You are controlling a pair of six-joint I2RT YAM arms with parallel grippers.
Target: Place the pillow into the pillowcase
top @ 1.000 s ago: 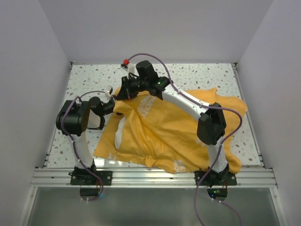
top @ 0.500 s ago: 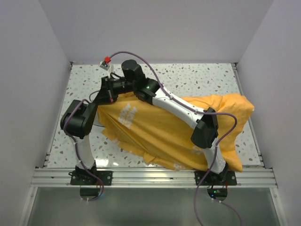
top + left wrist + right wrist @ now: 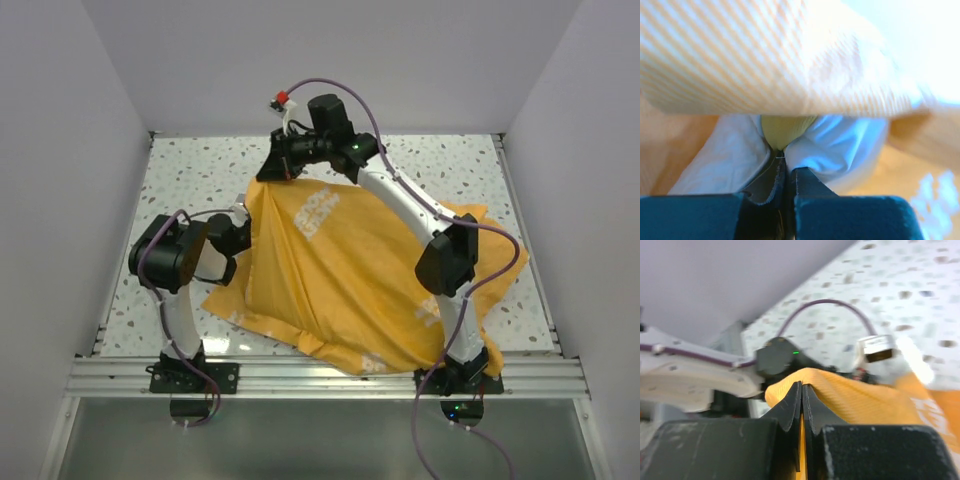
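The orange pillowcase (image 3: pixel 350 270) lies draped over the table's middle, with pale letters on its upper side. My right gripper (image 3: pixel 268 176) is shut on the pillowcase's far left edge and holds it lifted; the wrist view shows orange cloth (image 3: pixel 865 395) pinched between the jaws. My left gripper (image 3: pixel 243 232) is at the case's left opening, shut on the pillow. In the left wrist view the white pillow (image 3: pixel 840 145) with its yellow-green strip (image 3: pixel 782 129) sits under the orange cloth (image 3: pixel 765 55). The pillow is otherwise hidden in the top view.
The speckled table (image 3: pixel 190 170) has a metal rail (image 3: pixel 320 375) along its near edge. Grey walls close in left, right and behind. The right arm (image 3: pixel 400 205) arches over the pillowcase.
My right gripper has swung back right and farther away with the pillowcase edge, pulling the cloth over. The white pillow seen a second ago is now covered. The left arm drew back slightly.
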